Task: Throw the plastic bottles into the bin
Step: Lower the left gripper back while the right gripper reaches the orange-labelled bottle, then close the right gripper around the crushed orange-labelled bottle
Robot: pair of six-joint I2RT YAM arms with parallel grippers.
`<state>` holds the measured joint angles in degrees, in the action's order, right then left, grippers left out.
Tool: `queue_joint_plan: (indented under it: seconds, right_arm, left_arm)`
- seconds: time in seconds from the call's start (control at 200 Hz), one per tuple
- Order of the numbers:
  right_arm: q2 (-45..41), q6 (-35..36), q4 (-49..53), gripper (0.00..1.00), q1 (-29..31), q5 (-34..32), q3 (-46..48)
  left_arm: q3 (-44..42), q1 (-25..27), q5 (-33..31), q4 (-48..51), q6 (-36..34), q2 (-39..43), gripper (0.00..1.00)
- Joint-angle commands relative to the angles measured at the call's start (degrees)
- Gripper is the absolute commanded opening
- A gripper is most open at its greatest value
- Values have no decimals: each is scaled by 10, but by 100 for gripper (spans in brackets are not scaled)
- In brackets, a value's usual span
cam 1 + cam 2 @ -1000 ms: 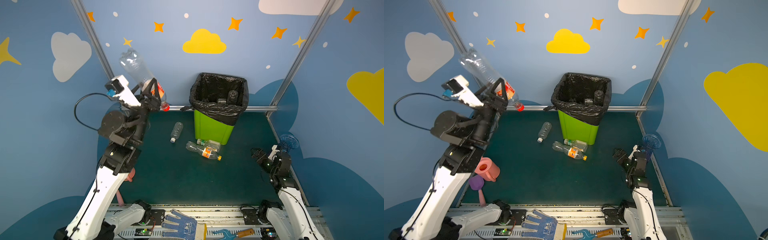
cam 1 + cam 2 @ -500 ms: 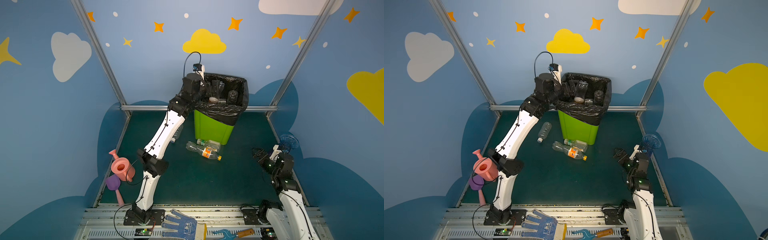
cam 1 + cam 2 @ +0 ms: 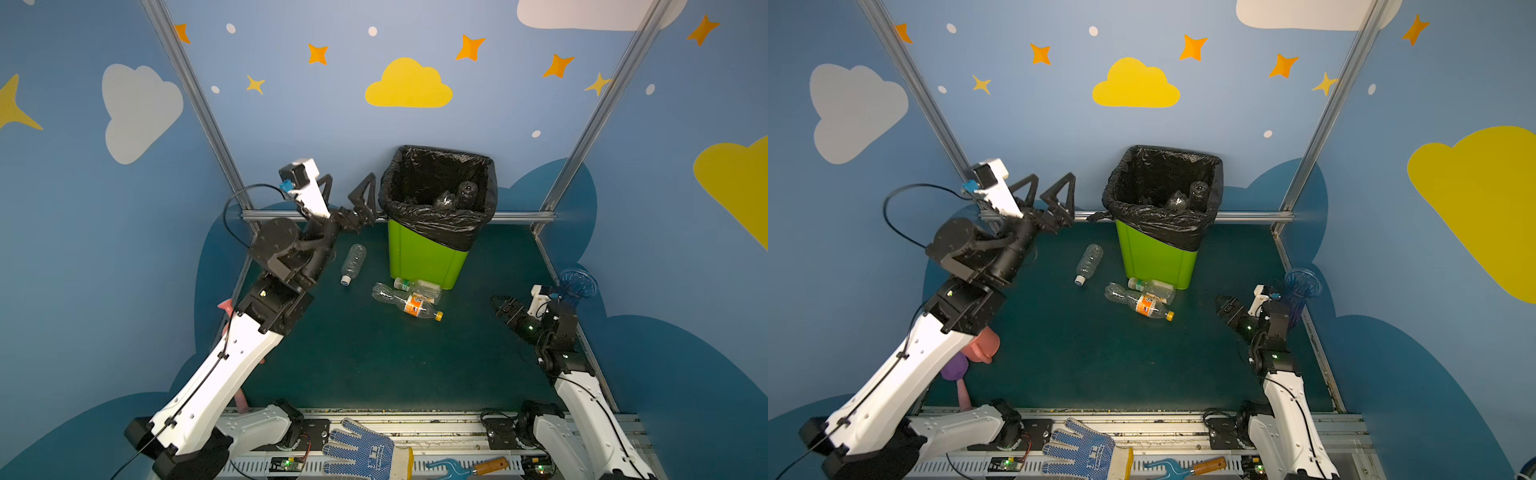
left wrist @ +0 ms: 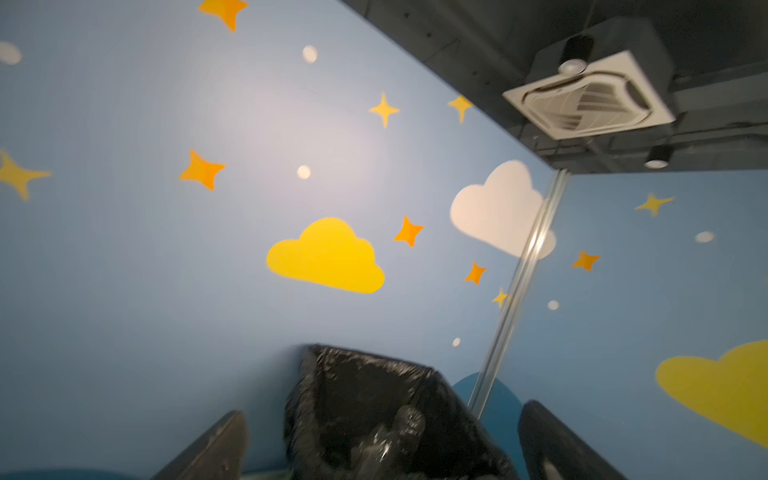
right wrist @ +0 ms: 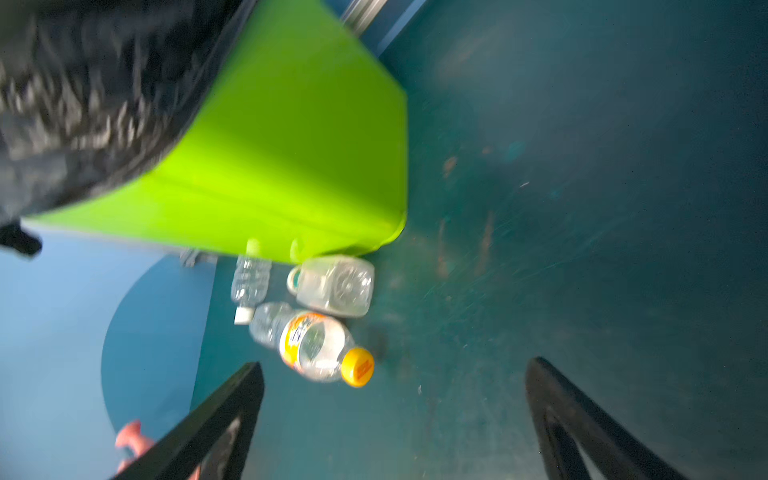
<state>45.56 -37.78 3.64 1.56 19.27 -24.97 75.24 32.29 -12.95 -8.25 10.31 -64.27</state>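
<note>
Left wrist view, though blurred, gives you the left gripper (image 4: pixel 382 446) spread wide with nothing in it, aimed at the mouth of the bin (image 3: pixel 419 257). In both top views it hangs raised just beside the bin's left rim, not touching. Your right gripper (image 3: pixel 500 303) is likewise spread and empty, low near the right edge of the worktop (image 3: pixel 374 365), pointed toward the bottles.

The bin stands mid-way along the dark teal worktop's far edge, its black bag (image 3: pixel 440 220) folded over the rim. At least two plastic bottles (image 3: pixel 467 193) lie inside; the dark liner hides any others. Three lie outside:
- a clear bottle (image 3: pixel 353 262) left of the bin
- a squarish bottle (image 3: pixel 417 286) against its near foot
- an orange-labelled bottle (image 3: pixel 409 304) just beside that one

A pink watering can (image 3: pixel 984 345) is mostly hidden behind your left arm (image 3: pixel 232 365). A blue glass vase (image 3: pixel 577 283) stands at the right edge. Blue walls (image 3: pixel 291 124) close three sides. Open teal surface runs from the bottles to the near rail (image 3: pixel 436 419), where a glove (image 3: pixel 361 451) lies.
</note>
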Motion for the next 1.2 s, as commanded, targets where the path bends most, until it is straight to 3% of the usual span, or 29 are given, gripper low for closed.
queue_joint_plan:
  seconds: [0.0, 0.265, 0.521, 0.856, 1.196]
  right_arm:
    - [25, 44, -26, 96, 67, -39, -25]
    - [136, 124, -35, 96, 232, -113, -85]
    - [259, 221, 20, 95, 368, -201, -202]
    - [418, 321, 129, 87, 453, -270, -350]
    - [565, 390, 240, 76, 492, -355, -495]
  left_arm:
    - [-117, -26, -53, 12, 49, 12, 100]
    - [-328, -95, -37, 84, 176, 81, 100]
    - [-416, -106, -37, 115, 239, 83, 100]
    - [-435, -111, -33, 119, 275, 59, 100]
    - [-450, -118, -37, 128, 279, 70, 100]
